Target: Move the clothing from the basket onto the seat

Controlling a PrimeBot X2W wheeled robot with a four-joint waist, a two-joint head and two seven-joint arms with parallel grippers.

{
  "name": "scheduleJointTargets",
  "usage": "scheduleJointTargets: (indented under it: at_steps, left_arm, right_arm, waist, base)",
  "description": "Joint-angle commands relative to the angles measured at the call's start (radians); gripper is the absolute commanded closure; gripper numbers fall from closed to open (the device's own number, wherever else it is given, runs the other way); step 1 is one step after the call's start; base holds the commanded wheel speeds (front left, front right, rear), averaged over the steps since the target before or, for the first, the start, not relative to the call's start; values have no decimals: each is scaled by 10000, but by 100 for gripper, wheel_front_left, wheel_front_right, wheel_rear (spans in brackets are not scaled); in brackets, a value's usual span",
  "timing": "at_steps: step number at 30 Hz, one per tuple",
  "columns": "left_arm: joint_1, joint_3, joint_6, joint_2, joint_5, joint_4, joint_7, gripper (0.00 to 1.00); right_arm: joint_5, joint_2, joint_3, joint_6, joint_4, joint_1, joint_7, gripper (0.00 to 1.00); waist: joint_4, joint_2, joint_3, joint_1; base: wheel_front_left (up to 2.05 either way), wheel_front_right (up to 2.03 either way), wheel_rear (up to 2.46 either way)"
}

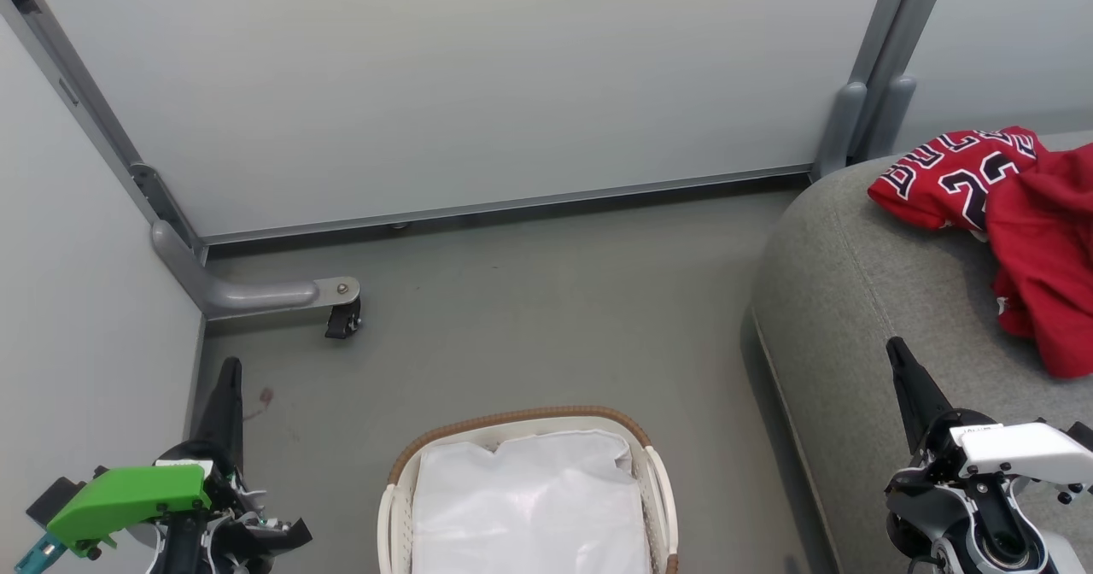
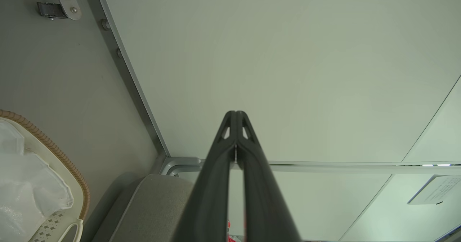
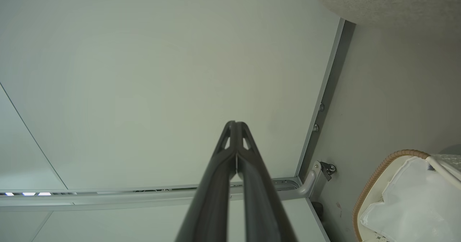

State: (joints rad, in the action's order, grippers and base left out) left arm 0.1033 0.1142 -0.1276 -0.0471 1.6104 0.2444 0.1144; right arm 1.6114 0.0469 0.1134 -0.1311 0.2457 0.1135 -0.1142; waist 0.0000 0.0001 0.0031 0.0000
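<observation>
Clothing [image 1: 1008, 215] is on the seat [image 1: 854, 301], at 2 o'clock in the head view: 2 red pieces bunched together, lettered one toward 2 o'clock, plain one trailing toward 3 o'clock and cut by the frame edge. Basket [image 1: 512, 420] sits on the floor [image 1: 529, 301] at 6 o'clock, only the white liner [image 1: 529, 506] visible inside. Task looks done or nearly so.

Left claw [image 1: 229, 369] at 8 o'clock, fingers pressed together, holding nothing. Right claw [image 1: 897, 350] at 4 o'clock over the seat's front edge, also closed and empty. Both wrist views confirm the tips meet.

Risks from here:
- Basket's near end is out of frame and the liner is crumpled, so a leftover piece could be hidden. Calling it finished without a check would be premature.
- Right claw is near the plain red piece. A sweep toward 2 o'clock could snag the fabric and drag it off the rounded edge.
- Cannot tell how far the plain piece runs past 3 o'clock, so it might be overhanging.
- Any further grab in the basket would likely lift the liner.
</observation>
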Motion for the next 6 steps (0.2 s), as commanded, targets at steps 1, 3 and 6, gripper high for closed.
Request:
scheduleJointTargets:
  at_steps: [1, 3, 6]
  left_arm:
    - [103, 22, -61, -58, 49, -4, 27, 100]
    - [103, 21, -61, -58, 47, -3, 27, 100]
    - [103, 21, -62, -58, 47, -3, 27, 100]
  right_arm:
    - [32, 63, 21, 7, -33, -102, -33, 100]
    - [32, 63, 21, 7, -33, -102, -33, 100]
    - [32, 63, 21, 5, -33, -102, -33, 100]
  waist:
    - [0, -1, 0, 0]
    - [0, -1, 0, 0]
    - [0, -1, 0, 0]
  base:
    - [0, 0, 0]
    - [0, 0, 0]
    - [0, 0, 0]
